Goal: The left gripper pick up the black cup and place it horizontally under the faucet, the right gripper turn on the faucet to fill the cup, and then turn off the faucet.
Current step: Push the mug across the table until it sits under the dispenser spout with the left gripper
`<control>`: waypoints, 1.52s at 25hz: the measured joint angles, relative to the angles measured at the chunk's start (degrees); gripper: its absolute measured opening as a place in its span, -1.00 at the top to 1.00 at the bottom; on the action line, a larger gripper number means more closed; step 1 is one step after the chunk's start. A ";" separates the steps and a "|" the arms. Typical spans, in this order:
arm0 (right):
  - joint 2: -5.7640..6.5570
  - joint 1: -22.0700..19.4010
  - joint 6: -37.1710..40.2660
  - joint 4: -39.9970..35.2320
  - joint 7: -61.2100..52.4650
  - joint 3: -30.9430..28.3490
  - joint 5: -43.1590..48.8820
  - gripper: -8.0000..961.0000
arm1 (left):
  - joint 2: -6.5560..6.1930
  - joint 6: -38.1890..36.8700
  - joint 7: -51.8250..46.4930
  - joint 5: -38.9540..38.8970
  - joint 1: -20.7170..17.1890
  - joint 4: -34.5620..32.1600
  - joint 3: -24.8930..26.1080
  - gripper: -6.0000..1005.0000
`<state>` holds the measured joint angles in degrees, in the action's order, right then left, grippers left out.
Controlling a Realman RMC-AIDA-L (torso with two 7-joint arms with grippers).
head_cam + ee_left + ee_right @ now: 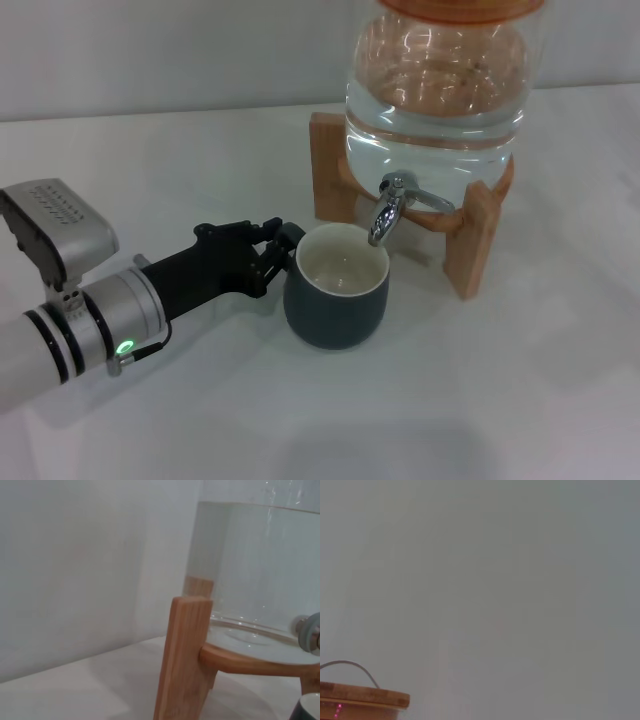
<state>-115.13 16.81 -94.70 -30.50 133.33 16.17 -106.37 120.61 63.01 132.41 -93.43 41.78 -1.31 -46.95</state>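
While the cup [336, 285] stands upright on the white worktop [480, 400] with its cream inside showing, the spout of the faucet [385, 213] hangs just over its far rim, so the placing step looks all but finished. No water falls from the spout that I can see, and the cup appears empty. From the left, the left gripper [272, 250] reaches in low, its jaws closed on the cup's handle side, touching the dark wall. The handle itself shows between the claw's fingers. Behind stands the jar [435, 100], well filled with water, resting on its wooden stand [335, 170]; the left wrist view shows one stand leg [182, 660] close by and a sliver of the cup's rim [309, 705] at the corner. The right gripper is not in sight in any view; its wrist camera looks at a bare wall with only a wooden edge [365, 696] and a wire loop low down, so I judge that arm parked off to the side. Next, as I read it, the right arm must come in over the stand and reach the chrome lever without knocking the jar, after the left lets go of the cup beneath the spout.
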 joint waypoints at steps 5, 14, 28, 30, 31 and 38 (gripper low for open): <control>0.00 -0.14 -0.63 0.02 0.00 0.00 -0.09 -0.69 | 0.12 -1.58 0.88 -0.08 1.84 1.86 0.15 0.61; 0.00 -0.50 -0.80 0.60 0.14 0.00 -0.22 -0.69 | 0.17 -4.17 2.18 -1.40 4.03 3.56 0.20 0.61; 0.00 -0.99 -1.27 1.57 0.35 0.00 -0.22 -0.69 | 0.15 -5.80 4.75 -1.31 6.21 6.56 0.20 0.61; 0.00 -1.11 -1.36 1.60 0.35 0.00 -0.22 -0.69 | 0.15 -5.87 4.89 -1.19 6.21 6.68 0.20 0.61; 0.00 -1.17 -1.40 1.64 0.35 0.00 -0.21 -0.69 | 0.15 -5.87 4.90 -1.10 6.10 6.69 0.20 0.61; 0.00 -1.26 -1.58 2.22 0.36 0.00 0.03 -0.69 | 0.15 -5.69 4.36 -0.76 5.68 7.15 0.02 0.64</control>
<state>-115.13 15.55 -96.28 -28.28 133.68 16.17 -106.35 120.76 57.32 136.77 -94.20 47.46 5.84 -46.93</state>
